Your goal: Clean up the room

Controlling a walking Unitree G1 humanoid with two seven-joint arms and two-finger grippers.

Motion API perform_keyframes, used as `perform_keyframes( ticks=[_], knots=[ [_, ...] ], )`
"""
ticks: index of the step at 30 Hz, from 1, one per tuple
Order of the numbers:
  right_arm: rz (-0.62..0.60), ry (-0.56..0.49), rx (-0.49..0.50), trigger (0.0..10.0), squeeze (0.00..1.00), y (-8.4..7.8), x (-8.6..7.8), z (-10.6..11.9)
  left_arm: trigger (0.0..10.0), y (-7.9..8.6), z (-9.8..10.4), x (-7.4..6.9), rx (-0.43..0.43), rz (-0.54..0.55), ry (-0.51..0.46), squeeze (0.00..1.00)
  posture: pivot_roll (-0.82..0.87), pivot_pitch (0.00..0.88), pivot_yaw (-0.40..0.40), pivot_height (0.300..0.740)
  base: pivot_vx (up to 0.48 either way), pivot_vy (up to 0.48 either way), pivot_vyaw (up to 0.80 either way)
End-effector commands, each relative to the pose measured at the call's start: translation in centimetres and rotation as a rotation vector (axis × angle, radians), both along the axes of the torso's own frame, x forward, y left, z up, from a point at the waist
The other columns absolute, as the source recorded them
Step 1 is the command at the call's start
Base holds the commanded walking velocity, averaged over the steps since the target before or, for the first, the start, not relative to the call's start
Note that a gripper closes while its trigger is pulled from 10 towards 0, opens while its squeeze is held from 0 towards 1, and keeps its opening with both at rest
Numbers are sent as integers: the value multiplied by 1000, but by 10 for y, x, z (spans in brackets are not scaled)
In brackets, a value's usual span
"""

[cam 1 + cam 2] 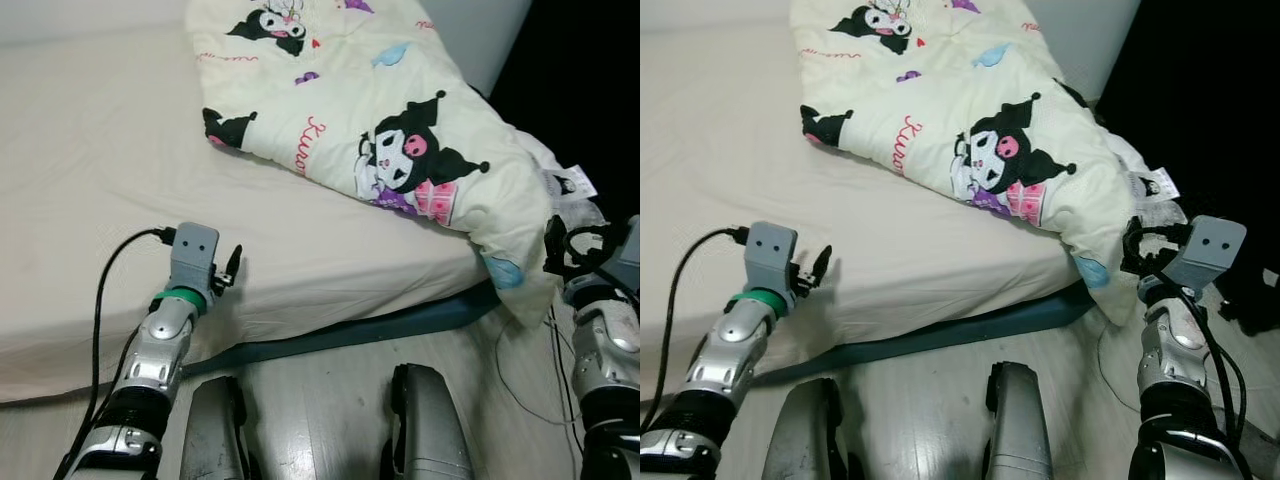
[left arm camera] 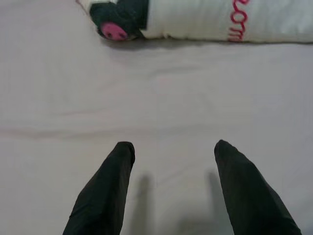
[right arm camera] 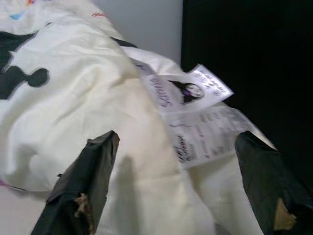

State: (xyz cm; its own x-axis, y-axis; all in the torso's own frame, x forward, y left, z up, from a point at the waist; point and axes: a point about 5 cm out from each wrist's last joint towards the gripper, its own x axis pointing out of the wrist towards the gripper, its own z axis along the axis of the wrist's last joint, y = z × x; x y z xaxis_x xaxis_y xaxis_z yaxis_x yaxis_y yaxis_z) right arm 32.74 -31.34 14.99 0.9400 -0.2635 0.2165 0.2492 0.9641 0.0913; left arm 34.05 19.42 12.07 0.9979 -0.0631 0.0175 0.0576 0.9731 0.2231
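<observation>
- I am looking down through the head camera at a bed [image 1: 90, 170] covered in a plain cream sheet, with the robot's two legs standing on pale wood flooring [image 1: 330, 400] at its edge.
- A cream comforter [image 1: 360, 110] printed with black-and-pink cartoon characters is lying bunched across the far right part of the bed, one corner spilling over the right-hand edge toward the floor.
- My left gripper [image 1: 233, 268] is hovering just above the bare sheet near the bed's front edge, well apart from the comforter; in the left wrist view its two black fingers [image 2: 105, 196] are standing apart with nothing between them.
- A black cable [image 1: 110, 270] is looping from the left wrist housing back along the arm.
- My right gripper [image 1: 1135, 250] is sitting just beside the hanging corner of the comforter; in the right wrist view its fingers [image 3: 85, 188] are spread wide, framing the fabric without closing on it.
- A white care label [image 3: 195, 117] with printed text and a small character picture is sticking out from the comforter's edge between those fingers, against a dark background.
- A thin wire [image 1: 520, 380] is trailing on the floor beside the right arm.
</observation>
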Motion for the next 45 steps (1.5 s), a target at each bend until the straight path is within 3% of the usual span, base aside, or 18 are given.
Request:
perform_keyframes(
  ticks=[1, 13, 14, 19, 27, 30, 31, 32, 33, 35, 36, 45],
  knots=[
    [2, 27, 13, 10000, 1000, -2, -2, -6, 10000, 5, -9, -6, -6, 11, 40, 0, 66, 213, 83, 546, 0, 0, 0],
    [28, 69, -54, 10000, 1000, -8, 15, 14, 10000, 16, 0, -20, 22, 27, 49, 0, 129, 248, 82, 546, 0, 0, 0],
    [28, 77, -60, 10000, 0, -8, 16, 15, 10000, 16, 0, -21, 23, 28, 50, 0, 129, 248, 82, 546, 0, 0, 0],
    [76, 111, -38, 10000, 0, -5, 21, 15, 10000, 21, 6, -28, 34, 35, 50, 0, 165, 260, 83, 546, 0, 0, 0],
    [36, 165, -32, 10000, 0, -9, 19, 8, 10000, 23, 9, -33, 43, 40, 58, 0, 199, 270, 92, 546, 0, 0, 0],
    [55, 166, 92, 10000, 0, -11, 17, -1, 10000, 25, 12, -38, 60, 35, 68, 0, 222, 276, 100, 546, 0, 0, 0],
    [54, 174, 127, 9216, 0, -12, 16, -4, 10000, 27, 13, -40, 64, 38, 71, 0, 231, 276, 103, 546, 0, 0, 0],
    [51, 176, 156, 3647, 0, -13, 15, -6, 10000, 28, 14, -41, 66, 41, 74, 0, 233, 276, 105, 546, 0, 0, 0],
    [44, 177, 177, 1412, 0, -14, 14, -8, 10000, 29, 14, -42, 68, 44, 75, 0, 235, 276, 106, 546, 0, 0, 0],
    [40, 178, 190, 1412, 0, -15, 13, -9, 10000, 30, 14, -43, 69, 45, 77, 0, 235, 276, 106, 546, 0, 0, 0],
    [40, 170, 214, 0, 0, -15, 13, -10, 10000, 30, 14, -43, 70, 46, 79, 0, 236, 275, 108, 546, 0, 0, 0],
    [102, 113, 282, 0, 0, -19, 13, -1, 10000, 27, 15, -43, 72, 39, 89, 0, 229, 278, 113, 546, 0, 0, 0]
  ],
)
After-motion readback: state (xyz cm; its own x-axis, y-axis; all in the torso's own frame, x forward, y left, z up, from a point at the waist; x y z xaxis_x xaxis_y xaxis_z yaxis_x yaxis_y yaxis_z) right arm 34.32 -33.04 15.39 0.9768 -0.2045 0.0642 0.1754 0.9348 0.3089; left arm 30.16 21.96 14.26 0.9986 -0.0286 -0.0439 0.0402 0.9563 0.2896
